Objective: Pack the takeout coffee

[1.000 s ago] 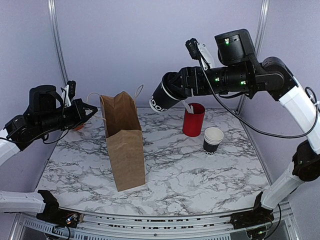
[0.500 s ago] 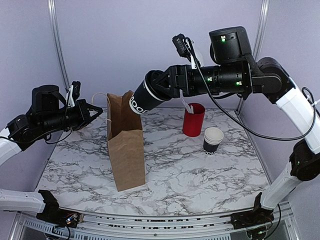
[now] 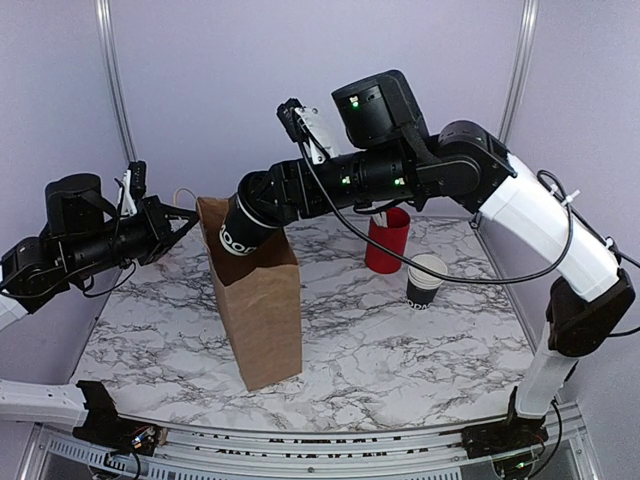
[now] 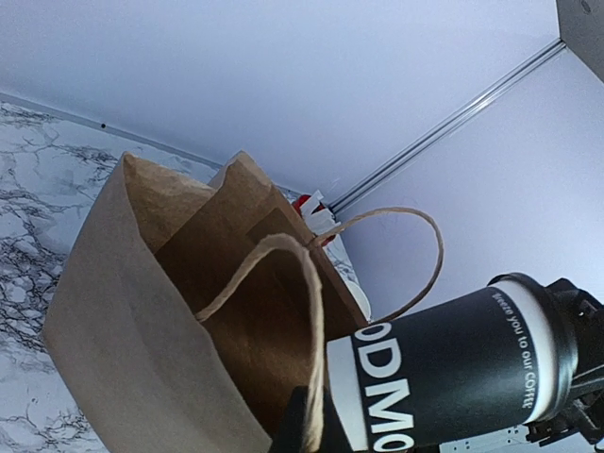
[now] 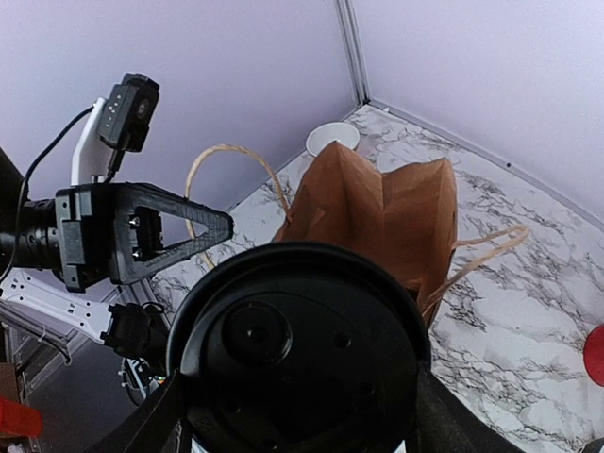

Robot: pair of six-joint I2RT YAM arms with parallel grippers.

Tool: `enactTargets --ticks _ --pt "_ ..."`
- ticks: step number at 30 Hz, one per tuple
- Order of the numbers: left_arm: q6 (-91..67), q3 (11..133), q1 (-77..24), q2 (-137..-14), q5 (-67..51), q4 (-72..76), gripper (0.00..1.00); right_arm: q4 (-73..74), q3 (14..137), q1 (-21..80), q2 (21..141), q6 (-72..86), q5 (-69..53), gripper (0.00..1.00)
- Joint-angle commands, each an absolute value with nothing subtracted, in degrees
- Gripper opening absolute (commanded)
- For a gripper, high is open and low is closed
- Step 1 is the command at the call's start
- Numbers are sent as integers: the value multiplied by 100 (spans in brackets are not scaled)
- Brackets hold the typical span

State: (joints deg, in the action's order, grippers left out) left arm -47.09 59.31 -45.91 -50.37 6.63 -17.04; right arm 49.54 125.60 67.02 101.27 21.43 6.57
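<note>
The takeout coffee [image 3: 238, 229], a black paper cup with a black lid [image 5: 297, 344], hangs tilted at the mouth of the brown paper bag [image 3: 260, 300], its base dipping between the bag's walls. My right gripper [image 3: 264, 196] is shut on the coffee, one finger on each side. My left gripper [image 3: 186, 213] is shut on the bag's near string handle [image 4: 316, 311] and holds it out to the left. In the left wrist view the coffee [image 4: 453, 373] hovers over the bag's open mouth [image 4: 226, 302]. The bag's other handle [image 4: 415, 245] loops free.
A taller red cup [image 3: 387, 240] with white utensils stands at the back right. In front of it is a stack of lidless black cups [image 3: 426, 280]. A small white-rimmed cup [image 5: 332, 138] sits near the back left corner. The right forearm spans the table's middle, high up.
My right arm has swung left with the coffee, from above the red cup to the bag's mouth. The left gripper still holds the handle, and the bag's top has leaned left.
</note>
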Motion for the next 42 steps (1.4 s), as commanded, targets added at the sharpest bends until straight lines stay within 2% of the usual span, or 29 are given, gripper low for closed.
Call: enactTargets --ticks 1,11,18,42 --pt "-4919 6013 -4700 -4842 887 -1541 0 5112 13004 6746 10362 2241 802 60" --pt "-5229 5766 -5267 -4749 1213 -1301 0 5488 13699 6793 11095 2274 712 59" --pt "-5308 5678 -5597 -4724 1519 -995 0 5559 13730 6792 11336 2353 649 59" --pt "-4790 4817 -5625 -3914 1820 -979 0 5935 13964 6708 12391 2460 617 59"
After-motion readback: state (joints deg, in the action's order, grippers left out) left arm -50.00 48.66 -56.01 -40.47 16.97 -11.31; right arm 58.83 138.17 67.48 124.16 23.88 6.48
